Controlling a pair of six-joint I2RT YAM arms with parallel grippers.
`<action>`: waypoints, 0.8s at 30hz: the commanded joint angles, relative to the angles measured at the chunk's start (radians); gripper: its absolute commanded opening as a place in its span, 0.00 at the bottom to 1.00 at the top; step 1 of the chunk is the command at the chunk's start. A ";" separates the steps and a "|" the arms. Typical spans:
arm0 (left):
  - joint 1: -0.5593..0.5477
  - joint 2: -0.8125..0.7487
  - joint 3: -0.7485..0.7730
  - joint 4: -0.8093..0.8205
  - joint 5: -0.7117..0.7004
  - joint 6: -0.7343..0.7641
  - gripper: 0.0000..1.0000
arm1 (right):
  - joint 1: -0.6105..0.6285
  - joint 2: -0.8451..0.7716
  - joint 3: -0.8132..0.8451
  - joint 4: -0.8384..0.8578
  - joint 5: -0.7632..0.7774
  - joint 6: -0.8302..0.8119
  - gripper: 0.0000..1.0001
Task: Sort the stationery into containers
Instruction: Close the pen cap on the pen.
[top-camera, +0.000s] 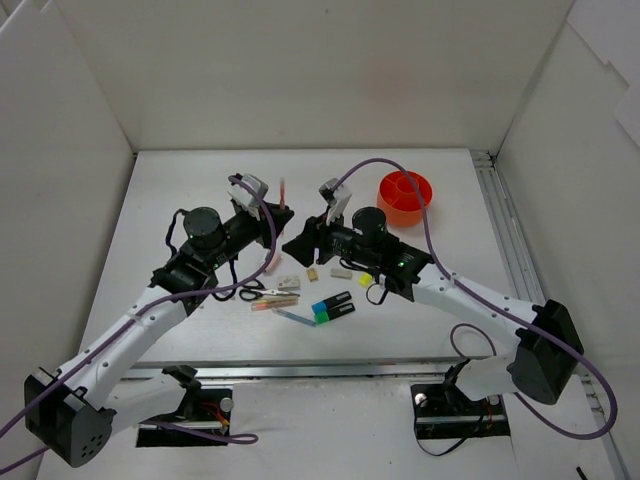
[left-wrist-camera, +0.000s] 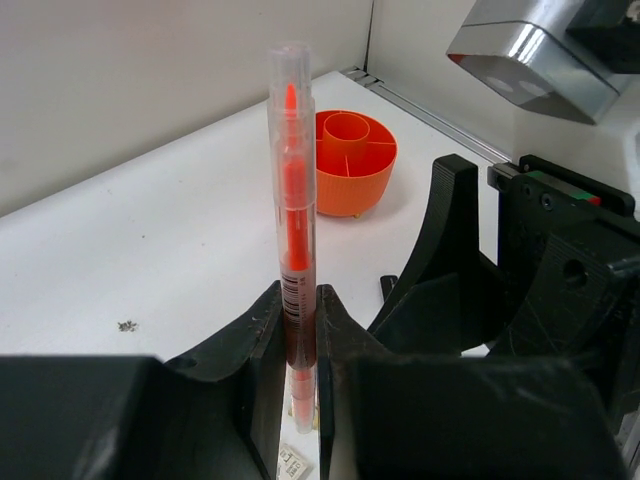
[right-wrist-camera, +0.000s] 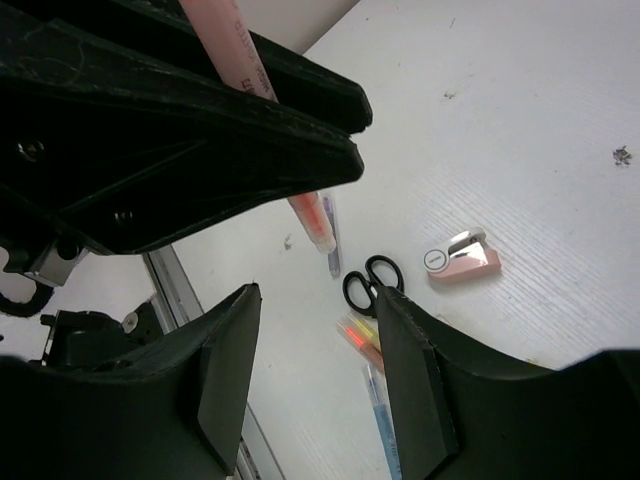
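Looking down from the top camera, I've got the left pincer (top-camera: 277, 220) pinching a clear-barrelled orange pen (top-camera: 283, 195) near the middle of the white table (top-camera: 170, 180). On its wrist cam both fingers (left-wrist-camera: 255, 335) are pressed against the barrel low down, and the pen stands upright with most of its length above them and a short bit poking out underneath. Can't tell whether the bottom tip touches the tabletop. The right pincer (right-wrist-camera: 318, 375) sits just beside it at about 6 o'clock, spread wide with nothing between its fingers. The round orange plastic cup (top-camera: 405, 197), split into compartments around a centre tube, stands at roughly 2 o'clock from the pen, well apart from both pincers. The other stationery lies in a loose cluster at 6 o'clock from the pen, toward the near edge. Black-handled scissors (top-camera: 258, 291) are on the cluster's 9 o'clock side with a small pink item (right-wrist-camera: 462, 263) near them. There are also a couple of beige erasers (top-camera: 312, 272), thin orange and blue pens (top-camera: 283, 310), and two black highlighters (top-camera: 335, 303) with blue and green ends lying side by side at 3 o'clock.
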 joint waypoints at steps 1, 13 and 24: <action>-0.006 -0.042 0.006 0.078 0.028 0.000 0.00 | -0.005 -0.095 0.015 -0.031 0.045 -0.033 0.48; -0.006 -0.051 -0.024 0.037 0.149 0.032 0.00 | -0.015 -0.245 -0.007 -0.033 0.047 -0.082 0.54; -0.058 -0.008 -0.022 0.023 0.198 0.057 0.00 | -0.021 -0.058 0.113 0.102 0.120 -0.064 0.51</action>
